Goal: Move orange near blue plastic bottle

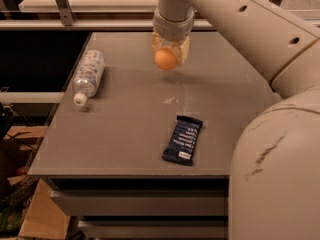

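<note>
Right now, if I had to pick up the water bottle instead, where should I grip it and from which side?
I'd grip the bottle at mid-body, from above, closing across its width: it lies on its side on the table, cap toward the near-left edge. The end effector holds the orange above the table's far middle.
</note>
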